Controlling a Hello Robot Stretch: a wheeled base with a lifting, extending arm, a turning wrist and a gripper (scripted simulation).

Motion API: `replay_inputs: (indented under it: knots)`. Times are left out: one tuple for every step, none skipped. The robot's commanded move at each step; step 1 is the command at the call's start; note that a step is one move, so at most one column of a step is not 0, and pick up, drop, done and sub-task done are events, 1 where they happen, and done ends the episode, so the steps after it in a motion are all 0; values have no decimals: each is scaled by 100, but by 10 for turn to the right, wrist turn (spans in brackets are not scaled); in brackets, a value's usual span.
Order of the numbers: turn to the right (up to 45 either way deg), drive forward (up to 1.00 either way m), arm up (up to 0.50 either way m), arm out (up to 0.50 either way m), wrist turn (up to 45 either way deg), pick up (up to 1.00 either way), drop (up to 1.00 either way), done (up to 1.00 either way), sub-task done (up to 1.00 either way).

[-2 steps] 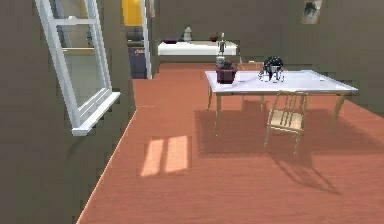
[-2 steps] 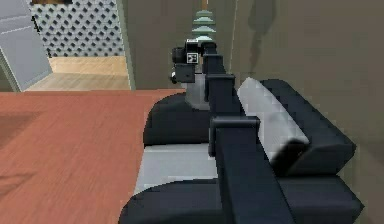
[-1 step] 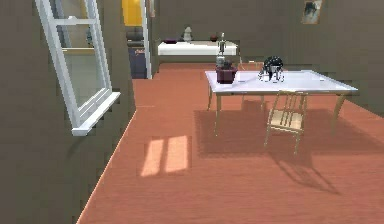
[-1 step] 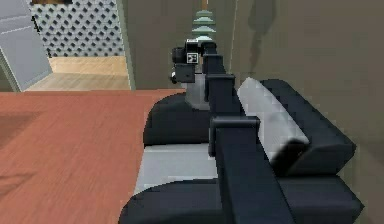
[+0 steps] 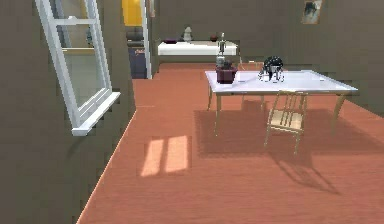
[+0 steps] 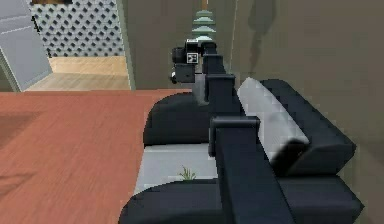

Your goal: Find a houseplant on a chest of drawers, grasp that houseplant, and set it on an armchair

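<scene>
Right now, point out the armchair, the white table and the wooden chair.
armchair [image 6: 268, 112]: arm side view, on its grey back cushion.
white table [image 5: 315, 82]: forward view, on bare tabletop.
wooden chair [image 5: 288, 112]: forward view, on its backrest.

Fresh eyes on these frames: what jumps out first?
The dark arm cuts up the arm side view across a black armchair with grey cushions, a green tiered shape near its far end. In the forward view, a white table with a dark red box and a black object stands at right, a white window at left.
</scene>
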Motion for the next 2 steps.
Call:
replay_inputs:
  knots:
    - [0,0,0,-10,0,0,0,0,0]
    - [0,0,0,0,0,0,0,100,0]
